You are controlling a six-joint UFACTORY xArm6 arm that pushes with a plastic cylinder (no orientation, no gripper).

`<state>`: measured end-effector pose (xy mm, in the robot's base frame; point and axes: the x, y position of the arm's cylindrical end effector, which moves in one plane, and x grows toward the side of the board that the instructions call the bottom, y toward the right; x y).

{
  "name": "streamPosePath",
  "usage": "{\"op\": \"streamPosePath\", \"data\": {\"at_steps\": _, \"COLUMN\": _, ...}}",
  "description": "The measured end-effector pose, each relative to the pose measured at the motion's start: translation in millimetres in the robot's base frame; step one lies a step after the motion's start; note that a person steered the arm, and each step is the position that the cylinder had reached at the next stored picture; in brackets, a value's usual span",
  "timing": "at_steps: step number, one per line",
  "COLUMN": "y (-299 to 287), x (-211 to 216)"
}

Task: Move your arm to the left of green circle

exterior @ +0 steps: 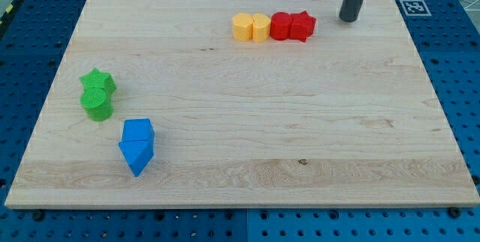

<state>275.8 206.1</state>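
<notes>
Rod end first: my tip (pixel 349 19) rests on the wooden board (pixel 247 115) near its top right corner, and since the arm ends in a plain dark rod with no pincer at all, nothing can be said of jaws being apart or together. Just to the view's left of my tip, a little lower, sits the red star (pixel 303 26), touching the red cylinder (pixel 280 26) on its far side. Further left in the same row come two yellow blocks, the nearer yellow one (pixel 260 28) touching the red cylinder and the farther yellow one (pixel 242 28) beside it (their exact shapes are hard to make out). The green circle (pixel 97 103) lies far from my tip, well down and across toward the view's left edge of the board, with the green star (pixel 98 82) touching it just above. Below and slightly right of that green pair, still far left and down from my tip, stand the blue cube (pixel 138 132) and the blue triangle (pixel 136 156), touching each other. A black-and-white marker (pixel 414 7) shows at the board's corner, just right of my tip.
</notes>
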Motion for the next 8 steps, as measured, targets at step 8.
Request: {"op": "streamPosePath", "data": {"at_steps": 8, "y": 63, "x": 87}}
